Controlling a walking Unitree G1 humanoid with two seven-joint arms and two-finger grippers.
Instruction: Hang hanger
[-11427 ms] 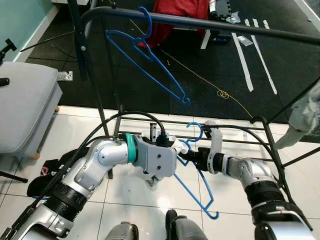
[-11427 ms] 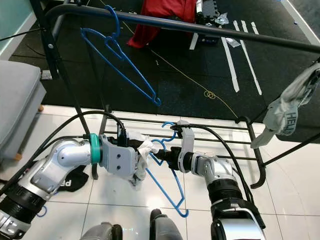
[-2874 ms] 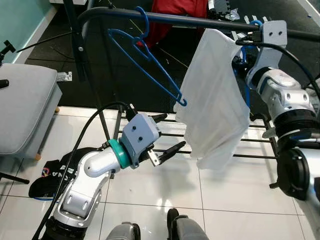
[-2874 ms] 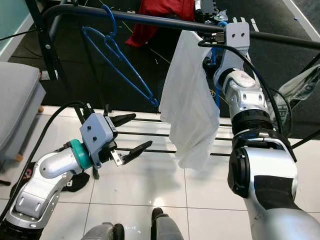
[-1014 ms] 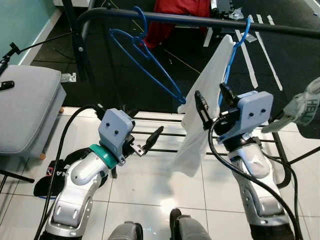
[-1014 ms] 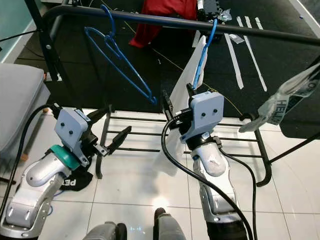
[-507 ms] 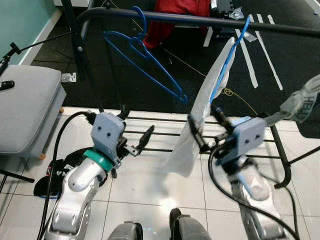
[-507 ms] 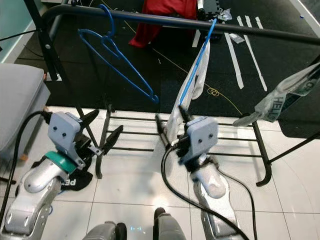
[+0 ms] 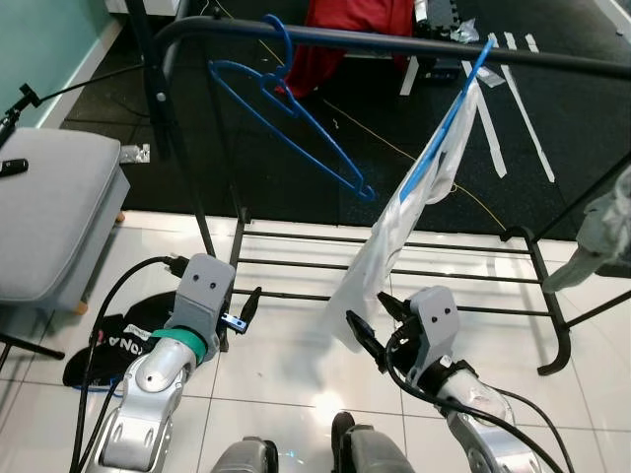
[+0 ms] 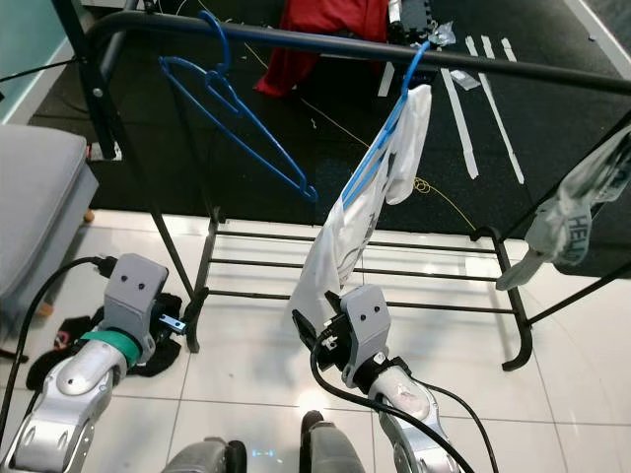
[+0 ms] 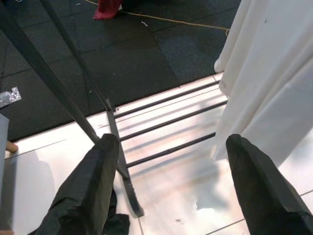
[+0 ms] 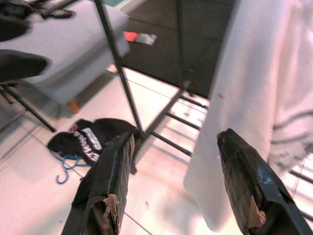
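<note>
Hanger: the blue hanger (image 10: 386,148) carrying the white garment (image 10: 340,236) hung by its hook from the black rail (image 10: 552,73) of the clothes rack, tilted, with the cloth trailing down toward the rack's lower bars (image 9: 296,266).
Second hanger: an empty blue hanger (image 9: 286,123) sat on the same rail, well apart toward the robot's left.
Right gripper (image 9: 370,330): low over the white tiled floor (image 9: 286,374), near the garment's hem; its fingers (image 12: 244,191) were spread wide and held nothing.
Left gripper (image 9: 245,307): low beside the rack's left upright; in the left wrist view its fingers (image 11: 88,186) were wide apart and empty.
Step in hand, as I judged it: the hang looked done, and what remained was getting clear of it.
Doing it well: the right fingers should stay wide and move away from the hem rather than up through it, since a snag on the cloth could drag the hook off the rail.
Risk: the hanger sat at a slant, so a light tug might swing or unseat it.
Other things: a grey cushioned seat (image 9: 49,217) and dark clothing on the floor (image 9: 108,340) lay to the left, clear of both arms.
</note>
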